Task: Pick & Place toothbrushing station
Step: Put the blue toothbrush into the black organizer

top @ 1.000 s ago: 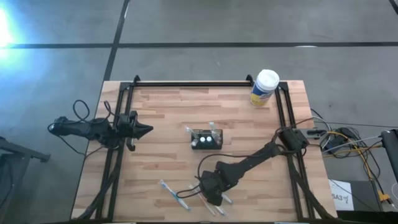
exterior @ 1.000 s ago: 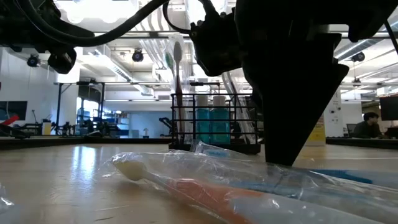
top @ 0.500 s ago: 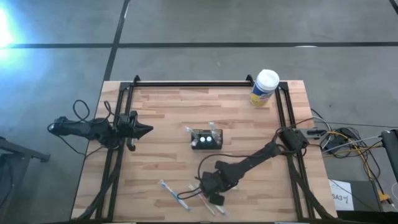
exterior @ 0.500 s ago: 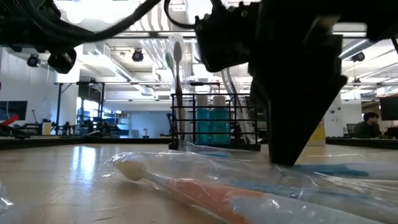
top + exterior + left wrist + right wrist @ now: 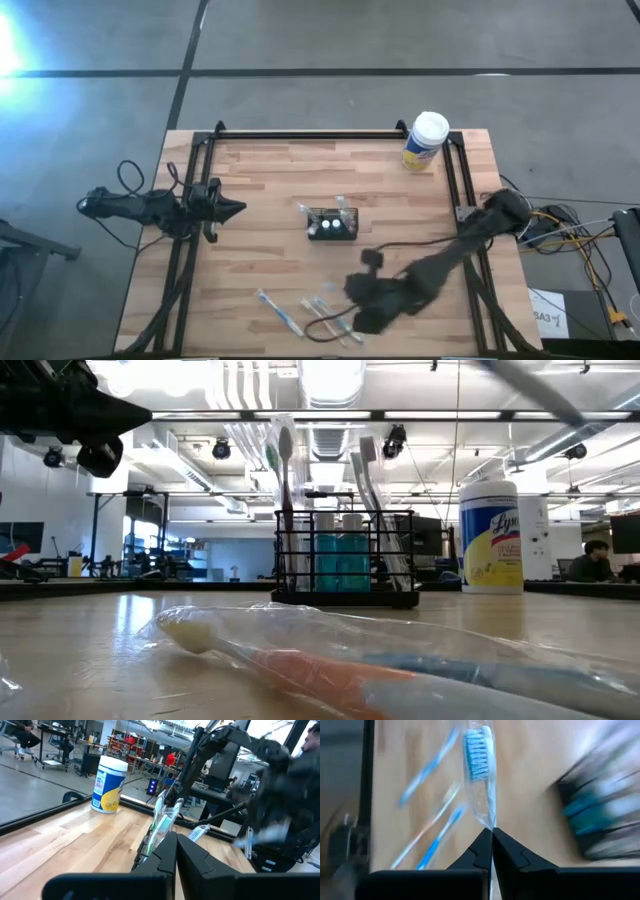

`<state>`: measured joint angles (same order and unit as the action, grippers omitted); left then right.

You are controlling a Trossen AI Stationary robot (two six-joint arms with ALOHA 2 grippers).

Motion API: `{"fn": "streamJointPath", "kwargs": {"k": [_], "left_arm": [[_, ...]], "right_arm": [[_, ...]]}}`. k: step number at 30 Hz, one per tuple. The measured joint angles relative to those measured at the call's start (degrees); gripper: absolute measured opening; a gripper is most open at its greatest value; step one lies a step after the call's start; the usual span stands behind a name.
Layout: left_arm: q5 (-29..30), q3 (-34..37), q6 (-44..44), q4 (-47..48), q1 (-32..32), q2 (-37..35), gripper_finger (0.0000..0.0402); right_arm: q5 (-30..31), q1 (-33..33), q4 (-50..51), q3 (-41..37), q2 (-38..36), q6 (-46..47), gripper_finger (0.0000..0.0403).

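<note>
The toothbrushing station, a small black mesh caddy, stands upright near the centre of the wooden table. In the low view it holds teal-bodied items and several upright toothbrushes.

The right gripper is raised over the table at about 5 o'clock from the caddy, blurred in the high view. Its fingers are pressed together, pinching a wrapped blue-bristled toothbrush by its clear wrapper, with the brush head pointing away from the wrist camera.

More wrapped toothbrushes lie on the table near the front edge, at about 6 to 7 o'clock from the caddy, well apart from it. In the low view, 2 of them in clear plastic lie across the foreground.

The left gripper waits at the table's left edge, at 9 o'clock from the caddy, its 2 fingers closed against each other on nothing.

A white-capped, yellow-labelled canister stands upright at the far right corner, at about 1 o'clock from the caddy.
</note>
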<state>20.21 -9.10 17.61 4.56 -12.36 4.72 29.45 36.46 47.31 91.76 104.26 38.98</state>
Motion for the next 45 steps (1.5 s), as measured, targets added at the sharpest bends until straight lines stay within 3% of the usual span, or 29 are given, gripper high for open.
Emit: {"fn": "streamJointPath", "kwargs": {"k": [4,7,12,16,18,21,25,33,39,45], "left_arm": [[0.02,0.0,-0.01,0.0,0.0,0.02,0.0014],[0.02,0.0,-0.53,0.0,0.0,0.02,0.0014],[0.04,0.0,-2.2,0.16,0.02,0.02,0.0014],[0.02,0.14,-2.63,0.45,0.0,0.04,0.0014],[0.04,0.29,-2.63,0.43,0.02,0.04,0.0014],[0.06,1.03,-2.69,0.41,0.0,0.04,0.0014],[0.43,2.15,-4.04,0.12,0.01,0.04,0.0014],[0.51,2.89,-5.08,-0.04,0.0,0.04,0.0014],[0.85,2.89,-4.59,-0.51,0.0,0.04,0.0014],[0.81,2.89,-4.64,-1.11,0.0,0.04,0.0014]], "right_arm": [[18.79,4.88,-0.17,-1.63,-8.32,-3.37,0.0008],[27.18,6.55,-3.0,-4.86,-13.72,-7.18,0.0008],[29.87,4.55,-18.74,-16.53,-20.5,-19.28,0.0008],[28.81,1.99,-44.58,-31.23,-25.37,-34.16,0.0008],[26.28,0.76,-61.98,-39.87,-26.72,-43.88,0.0008],[17.55,-1.97,-83.91,-51.2,-27.94,-55.02,0.0008],[6.43,-8.41,-101.55,-62.52,-30.41,-58.28,0.0008],[-7.79,-22.22,-106.06,-72.33,-36.43,-54.65,0.0008],[-12.26,-28.69,-106.34,-74.4,-37.31,-50.92,0.0008],[-13.1,-29.21,-110.51,-74.52,-33.31,-51.4,0.0008]]}}
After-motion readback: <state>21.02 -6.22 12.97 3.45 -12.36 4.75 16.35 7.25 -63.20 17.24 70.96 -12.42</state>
